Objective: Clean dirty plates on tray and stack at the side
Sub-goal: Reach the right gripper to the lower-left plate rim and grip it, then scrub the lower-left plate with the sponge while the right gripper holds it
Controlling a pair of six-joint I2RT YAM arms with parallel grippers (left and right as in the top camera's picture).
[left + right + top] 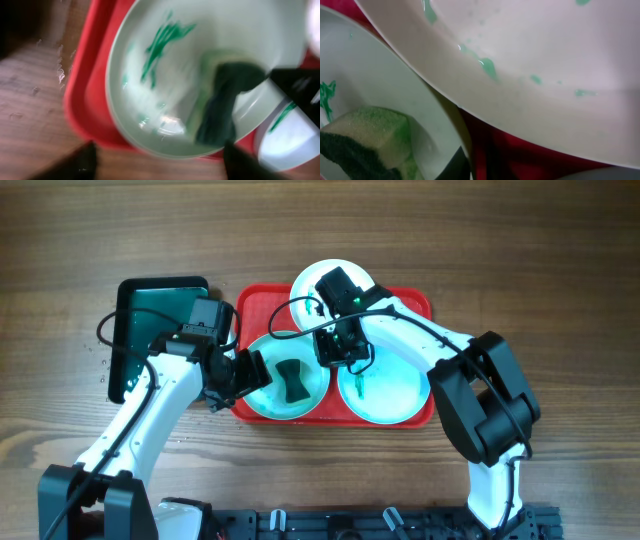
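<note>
— We're on a brown wood-grain table (pixel 560 260), boards running side to side. What's sitting on it?

— Two trays, flat on the wood. The red tray (pixel 262 305) sits mid-table, long side across.

— And the other one?

— A dark green tray (pixel 150 305) with a black rim, just left of the red tray, standing lengthwise. They don't touch.

— Anything loose?

— Small pale glinting specks (pixel 60 75) on the wood by the red tray's left edge.

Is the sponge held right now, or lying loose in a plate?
Loose. The sponge lies in the left turquoise plate; the left gripper is open at its rim, not touching the sponge.
</note>
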